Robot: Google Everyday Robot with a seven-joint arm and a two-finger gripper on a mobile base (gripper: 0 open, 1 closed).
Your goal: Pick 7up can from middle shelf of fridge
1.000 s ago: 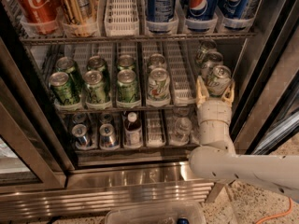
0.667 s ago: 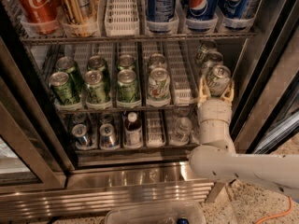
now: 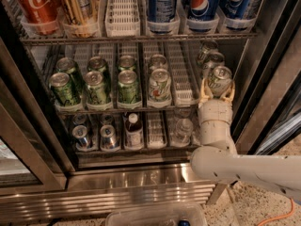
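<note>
The fridge [image 3: 141, 188] stands open in front of me. On its middle shelf [image 3: 181, 86], white lane trays hold dark green cans [image 3: 97, 86] on the left and a pale silver can with green lettering [image 3: 160, 84] in the fourth lane. My gripper [image 3: 217, 85] reaches in at the right end of that shelf. Its tan fingers [image 3: 204, 91] sit on both sides of a pale 7up can [image 3: 219, 78] at the front of the right-most lane, closed on it. Two more silvery cans [image 3: 210, 56] stand behind it.
The upper rack holds Pepsi cans [image 3: 202, 4] and a Coca-Cola can [image 3: 35, 1]. The lower rack holds small cans and a bottle [image 3: 133, 128]. The dark door frame [image 3: 277, 79] stands close on the right of my arm. A clear plastic bin [image 3: 155, 215] lies on the floor in front.
</note>
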